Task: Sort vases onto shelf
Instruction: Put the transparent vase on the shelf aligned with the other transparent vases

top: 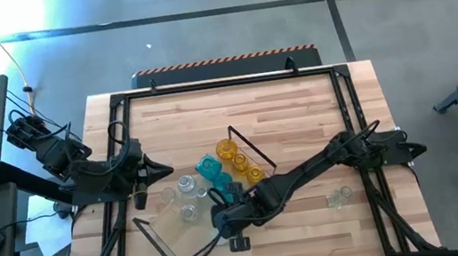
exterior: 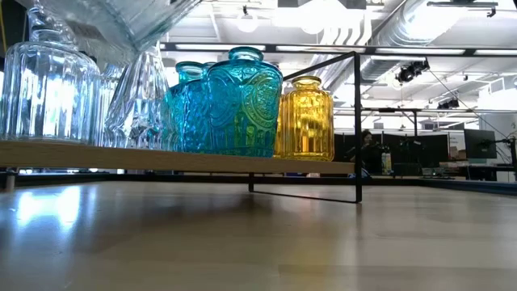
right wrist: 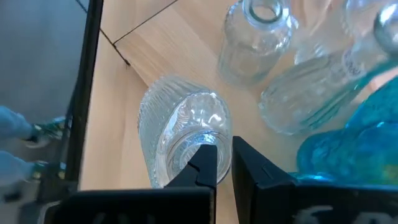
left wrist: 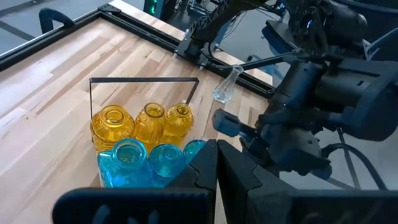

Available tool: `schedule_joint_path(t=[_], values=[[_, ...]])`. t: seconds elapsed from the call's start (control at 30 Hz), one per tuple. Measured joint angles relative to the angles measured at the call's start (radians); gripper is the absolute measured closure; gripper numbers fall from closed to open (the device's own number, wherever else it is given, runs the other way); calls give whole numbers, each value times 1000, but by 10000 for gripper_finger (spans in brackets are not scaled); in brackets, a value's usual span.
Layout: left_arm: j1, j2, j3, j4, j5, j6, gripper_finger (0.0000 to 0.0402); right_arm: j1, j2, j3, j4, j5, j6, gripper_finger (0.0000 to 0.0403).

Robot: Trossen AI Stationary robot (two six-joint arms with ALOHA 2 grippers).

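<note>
The light-wood shelf (exterior: 161, 159) lies slantwise mid-table with black wire frames at its ends. Standing on it are three amber vases (top: 239, 162), teal vases (top: 216, 179) and several clear vases (top: 185, 184). One clear conical vase (exterior: 141, 97) stands among them. My right gripper (right wrist: 225, 163) reaches in from the table's right and is shut on a ribbed clear vase (right wrist: 180, 134) above the shelf's clear-vase end. My left gripper (left wrist: 217, 163) is shut and holds nothing; it hovers beside the shelf on its left (top: 163, 169). Another clear vase (top: 339, 195) stands on the tabletop at the right. My right gripper holds the ribbed clear vase by its mouth rim (right wrist: 198, 149). One finger (right wrist: 206, 163) seems to sit inside the mouth and the other outside. In the low view the vase (exterior: 121, 20) hangs tilted, lifted above the vases on the shelf.
A black frame (top: 117, 99) runs round the tabletop. The shelf's wire end frame (right wrist: 118, 43) stands close to the held vase. Bare board (right wrist: 161, 56) shows beside it. A clear bottle vase (right wrist: 255, 40) and the upright conical one (right wrist: 311, 93) stand near my right fingers.
</note>
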Motion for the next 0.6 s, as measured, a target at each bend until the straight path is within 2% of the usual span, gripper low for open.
schedule_joint_path(t=[0.3,0.6], values=[[0,0,0,0,-25,0,401,-7,0,0,-28,58,-275,402],[0,0,0,0,-80,-44,402,-34,-1,0,-43,26,-472,402]])
